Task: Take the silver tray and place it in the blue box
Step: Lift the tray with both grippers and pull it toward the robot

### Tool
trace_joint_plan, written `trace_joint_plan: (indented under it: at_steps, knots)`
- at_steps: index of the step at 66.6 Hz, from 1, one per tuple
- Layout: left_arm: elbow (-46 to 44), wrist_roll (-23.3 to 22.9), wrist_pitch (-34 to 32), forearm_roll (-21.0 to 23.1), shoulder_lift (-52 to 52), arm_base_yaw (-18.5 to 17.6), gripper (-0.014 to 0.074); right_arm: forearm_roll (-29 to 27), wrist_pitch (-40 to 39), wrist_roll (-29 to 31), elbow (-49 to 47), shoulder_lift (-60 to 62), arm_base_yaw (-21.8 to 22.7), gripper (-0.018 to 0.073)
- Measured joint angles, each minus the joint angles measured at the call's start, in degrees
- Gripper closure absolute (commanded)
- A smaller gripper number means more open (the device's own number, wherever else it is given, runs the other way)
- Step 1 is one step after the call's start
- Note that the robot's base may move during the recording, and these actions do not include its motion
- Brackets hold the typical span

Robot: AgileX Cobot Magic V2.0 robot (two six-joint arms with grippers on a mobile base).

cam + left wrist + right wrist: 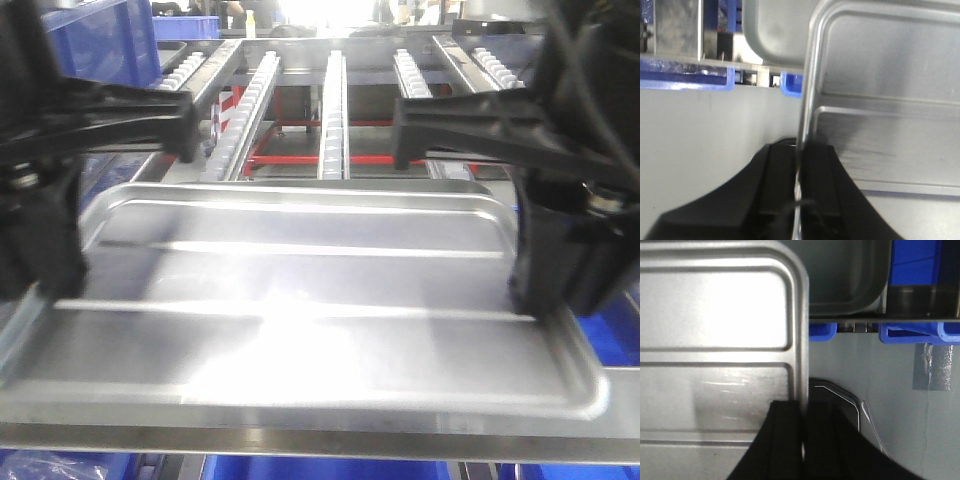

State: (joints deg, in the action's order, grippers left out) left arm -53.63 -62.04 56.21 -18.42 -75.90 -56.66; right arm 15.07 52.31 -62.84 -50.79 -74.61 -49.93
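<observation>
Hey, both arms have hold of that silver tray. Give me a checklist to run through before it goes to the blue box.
1. Left tool shut on the rim of the large shiny silver metal tray: ok.
2. Right tool shut on the opposite rim: ok.
3. Tray surface free of loose items: ok.
4. Tray level from side to side: ok, as far as the front view shows.
5. Bright-blue plastic box lined up under the tray: cannot tell; only slivers of blue show past the tray's edges.
</observation>
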Motion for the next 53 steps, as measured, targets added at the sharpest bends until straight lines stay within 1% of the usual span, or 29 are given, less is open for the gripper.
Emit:
trace_joint_plan:
  at_steps: [8,14,24,31,53]
  knots:
    - [0.9,-3.5,2.6,-1.0,2.0,-4.0,0.0605,1.6,1.7,-4.1,0.6,1.7,-3.5,0.049]
    - [1.0,-4.8,3.8,-1.3,3.1,-6.4,0.0605,2.6,3.3,-6.6,0.9,2.1,-5.7,0.049]
    - [1.3,-6.0,5.2,-1.7,4.2,-9.0,0.0605,4.4,4.5,-10.8,1.8,2.7,-8.8,0.049]
    - [1.4,-6.3,5.4,-1.8,4.3,-10.0,0.0605,4.9,4.8,-11.5,2.0,2.8,-9.3,0.049]
    - [1.4,-6.5,5.4,-2.0,4.3,-10.2,0.0606,5.3,4.9,-11.8,2.1,2.8,-9.4,0.049]
